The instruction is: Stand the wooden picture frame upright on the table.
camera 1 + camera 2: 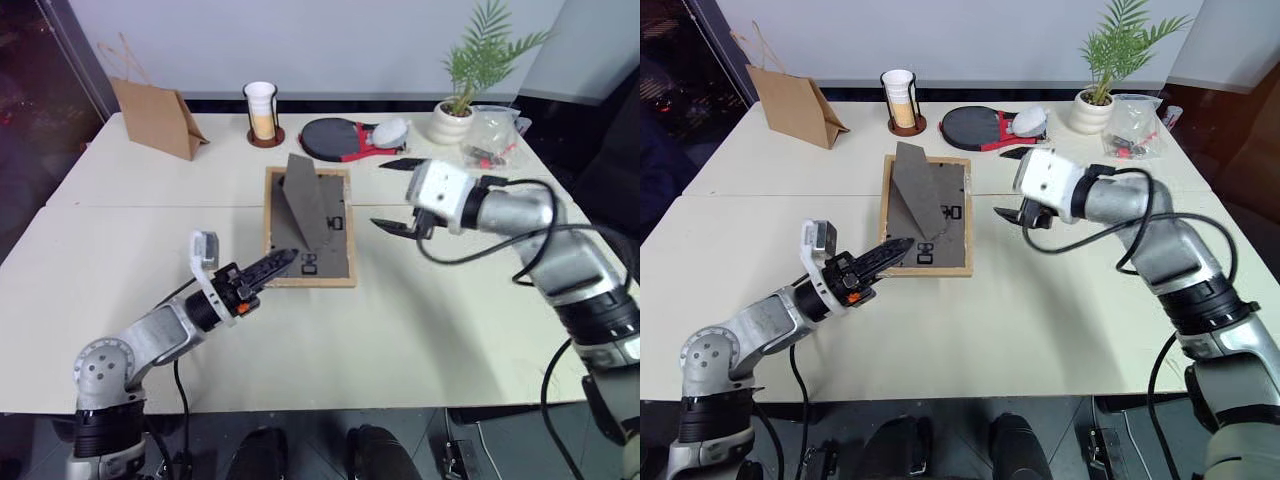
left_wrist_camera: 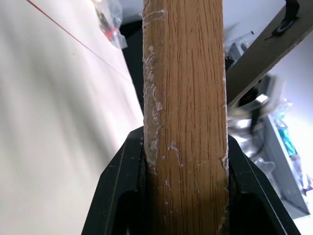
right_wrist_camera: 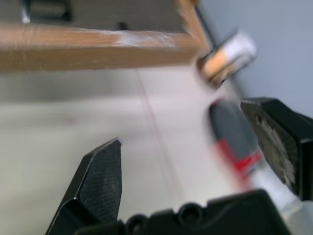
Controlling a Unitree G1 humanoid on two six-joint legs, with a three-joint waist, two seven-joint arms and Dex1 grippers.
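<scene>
The wooden picture frame [image 1: 335,240] is held back-up above the cream table [image 1: 120,260], its light-wood rim around a dark grey panel. Its fold-out stand [image 1: 303,200] sticks up from the panel. My left gripper [image 1: 283,262] is shut on the frame's near-left corner. In the left wrist view the wood rim [image 2: 188,98] fills the space between the black fingers [image 2: 117,186]. My right gripper [image 1: 392,226] hovers just right of the frame, open, with nothing between its fingers [image 3: 100,176]. The frame's rim [image 3: 98,44] lies ahead of it.
Along the table's far edge stand a brown paper bag [image 1: 155,118], a paper cup in a holder [image 1: 262,112], a black and red paddle [image 1: 335,138], a potted plant [image 1: 455,115] and a clear plastic bag [image 1: 493,140]. A seam crosses the tabletop.
</scene>
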